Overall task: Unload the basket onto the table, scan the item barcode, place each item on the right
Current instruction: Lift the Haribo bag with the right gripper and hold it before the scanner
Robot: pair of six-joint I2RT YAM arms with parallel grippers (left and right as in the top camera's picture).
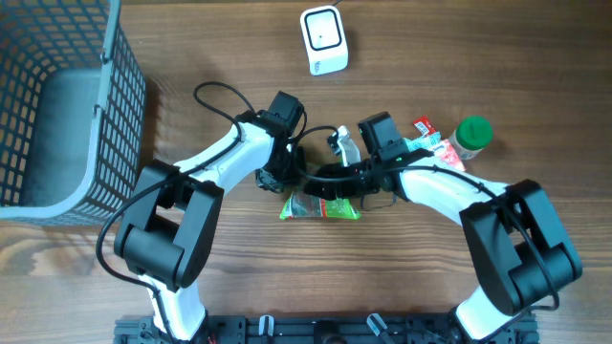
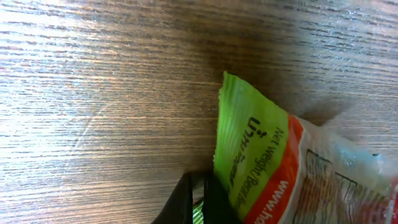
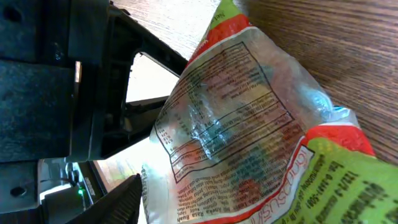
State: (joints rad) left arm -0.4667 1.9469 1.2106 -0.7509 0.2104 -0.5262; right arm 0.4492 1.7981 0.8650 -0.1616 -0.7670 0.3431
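I'm watching the left gripper (image 2: 198, 204) pinching the green edge of the snack packet (image 2: 264, 158), which is showing mid-table between both arms. The right gripper (image 1: 332, 182) is crowding it, but I can't tell whether its jaws are gripping.

Packet (image 3: 236, 124) green-orange ends, clear printed middle; basket (image 1: 124, 96) grey grid; scanner (image 1: 323, 40) white; table (image 1: 478, 57) brown woodgrain.

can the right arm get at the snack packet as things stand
Probably yes. The snack packet fills the right wrist view with nothing in front of it, and the left claw pinches only its green edge, leaving the printed face free.
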